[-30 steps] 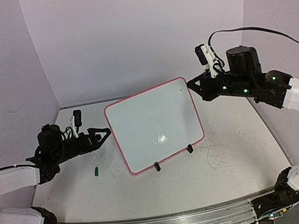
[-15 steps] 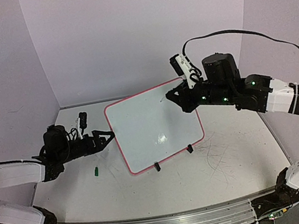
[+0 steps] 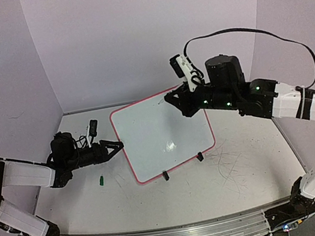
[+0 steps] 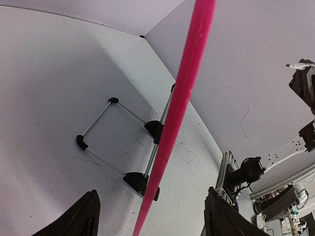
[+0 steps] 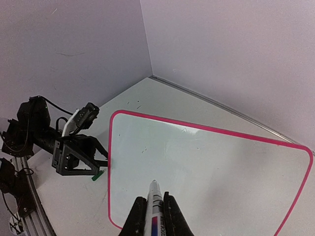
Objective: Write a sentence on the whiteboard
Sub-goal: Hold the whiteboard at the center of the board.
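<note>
White tabletop (image 3: 234, 171), one whiteboard (image 3: 159, 130), one marker (image 5: 154, 209)

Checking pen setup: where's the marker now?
The marker is clamped in the right gripper, hovering near the whiteboard's upper right corner in the top view, tip facing it.

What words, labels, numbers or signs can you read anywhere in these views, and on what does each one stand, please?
None is readable.
The whiteboard: blank, nothing written.
The marker: a coloured printed label, too blurred to read.
The tabletop: faint grey scribbles, no words.
</note>
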